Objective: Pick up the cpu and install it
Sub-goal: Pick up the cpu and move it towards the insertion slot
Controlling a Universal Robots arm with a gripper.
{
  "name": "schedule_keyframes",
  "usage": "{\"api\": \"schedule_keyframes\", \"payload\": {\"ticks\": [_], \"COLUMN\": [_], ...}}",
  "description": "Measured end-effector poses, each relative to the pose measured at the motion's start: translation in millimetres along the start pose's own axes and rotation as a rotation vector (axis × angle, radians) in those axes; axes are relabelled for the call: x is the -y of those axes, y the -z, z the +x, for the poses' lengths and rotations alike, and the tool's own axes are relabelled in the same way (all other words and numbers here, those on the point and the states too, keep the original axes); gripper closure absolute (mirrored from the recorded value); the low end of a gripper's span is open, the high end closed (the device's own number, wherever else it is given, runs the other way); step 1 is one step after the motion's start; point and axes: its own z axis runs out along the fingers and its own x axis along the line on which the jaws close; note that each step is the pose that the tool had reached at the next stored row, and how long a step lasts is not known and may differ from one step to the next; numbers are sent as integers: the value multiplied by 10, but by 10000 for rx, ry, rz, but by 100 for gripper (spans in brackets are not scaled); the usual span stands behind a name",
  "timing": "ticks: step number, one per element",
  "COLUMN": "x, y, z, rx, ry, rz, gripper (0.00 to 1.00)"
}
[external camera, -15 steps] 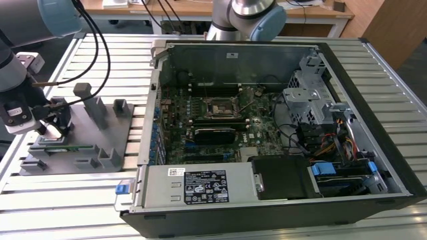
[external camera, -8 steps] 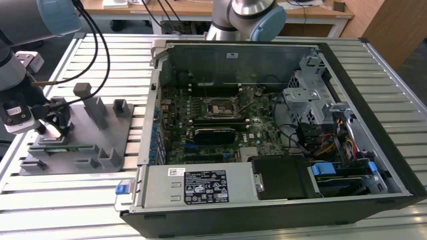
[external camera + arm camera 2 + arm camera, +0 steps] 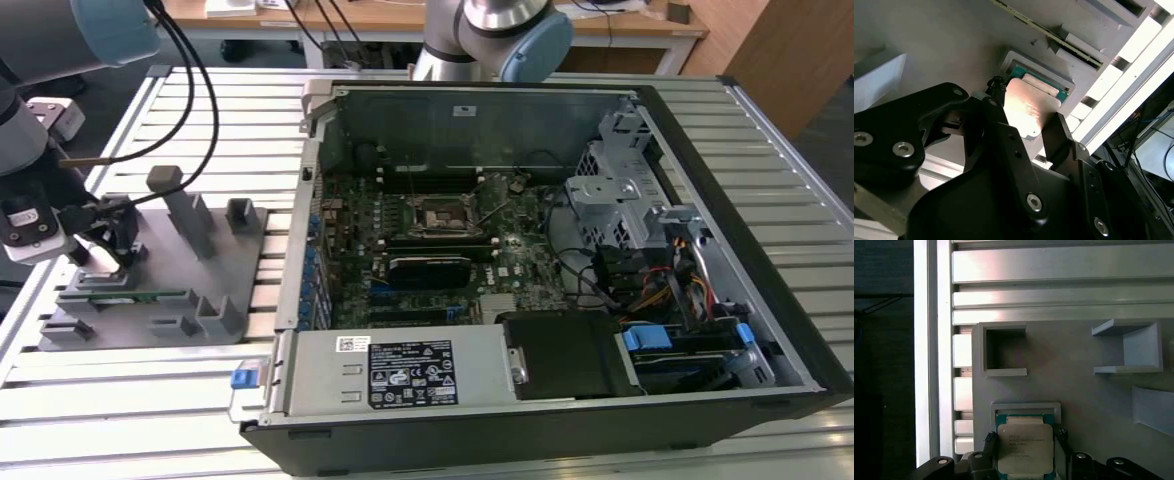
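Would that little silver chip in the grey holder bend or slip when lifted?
The cpu is a flat, metal-topped square, so probably stiff, not floppy. Its smooth shiny top and thin edges look slippery to hold. Flat, it likely won't roll.

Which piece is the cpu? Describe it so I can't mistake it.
At the exterior view's left of the open computer case lies a grey fixture block, the gripper over it. By the gripper, the cpu sits in a shallow framed recess: a flat square chip, silver metal top, green edge, unlike the empty pocket nearby and the long thin memory stick.
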Motion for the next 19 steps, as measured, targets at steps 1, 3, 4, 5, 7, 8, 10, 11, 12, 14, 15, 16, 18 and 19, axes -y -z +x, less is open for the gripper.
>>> {"api": "schedule_keyframes", "payload": {"ticks": [1, 3, 4, 5, 7, 8, 10, 11, 12, 14, 15, 16, 18, 19], "x": [0, 0, 0, 0, -1, -1, -2, -2, -2, -2, -2, -3, -3, -3], "y": [1, 3, 5, 13, 26, 34, 45, 50, 54, 65, 72, 78, 91, 97], "z": [1, 0, 0, 1, 1, 1, 1, 1, 2, 2, 2, 2, 3, 3], "rx": [-2, -5, -5, -9, -5, -5, -3, -4, -4, -5, -6, -5, -5, -5], "ry": [0, 0, 1, 0, 0, 0, 0, 0, 0, 0, 0, 1, 1, 1], "rz": [-4, -16, -18, -17, -20, -21, -21, -21, -21, -20, -20, -21, -20, -20], "gripper": [46, 46, 46, 46, 46, 46, 46, 46, 46, 46, 46, 46, 46, 46]}}
